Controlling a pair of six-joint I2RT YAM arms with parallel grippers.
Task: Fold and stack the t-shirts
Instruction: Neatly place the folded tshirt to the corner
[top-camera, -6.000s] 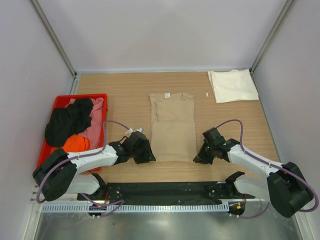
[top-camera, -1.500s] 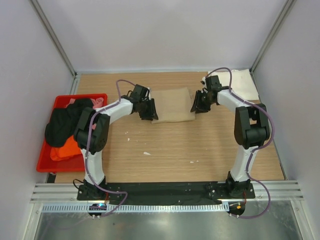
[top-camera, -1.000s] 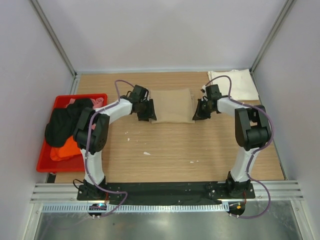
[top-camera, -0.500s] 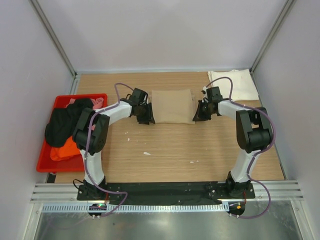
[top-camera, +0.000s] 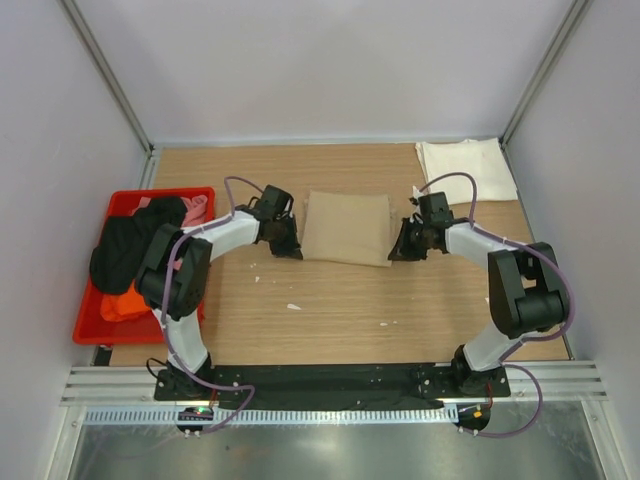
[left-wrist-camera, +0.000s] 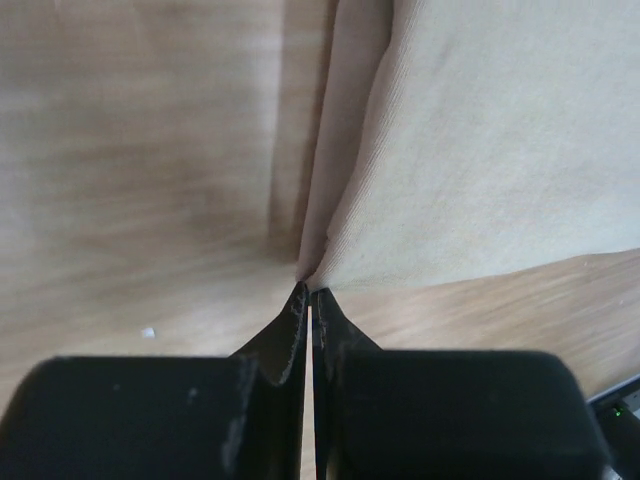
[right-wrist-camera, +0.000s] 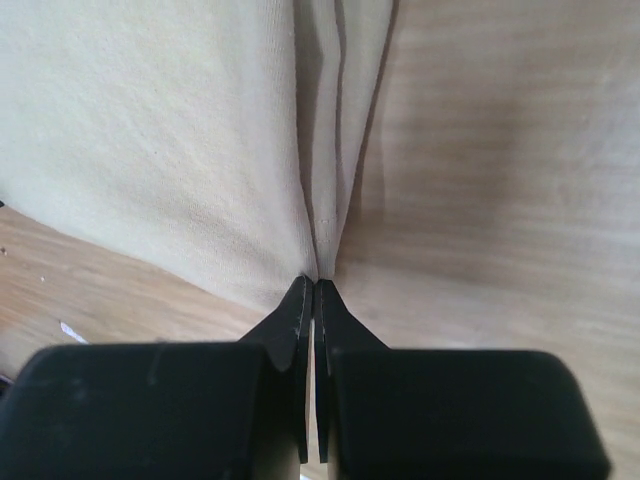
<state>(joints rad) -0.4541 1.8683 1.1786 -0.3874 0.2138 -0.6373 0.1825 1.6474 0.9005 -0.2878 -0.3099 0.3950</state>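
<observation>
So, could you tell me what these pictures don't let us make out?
Top view: the fingertips of the left end effector and right end effector are hidden under their own black bodies.
Wrist views: whether the shut tips actually pinch the tan t-shirt; the contact is too fine.
Top view: what lies low in the red bin; the black t-shirt covers it.
Top view: the fold layers of the cream-white t-shirt, too small.

Left arm (top-camera: 228, 228), right arm (top-camera: 478, 240): white shells, black joints, purple cables (top-camera: 450, 177); left gripper (left-wrist-camera: 308, 292) and right gripper (right-wrist-camera: 315, 282) black, tapered.
</observation>
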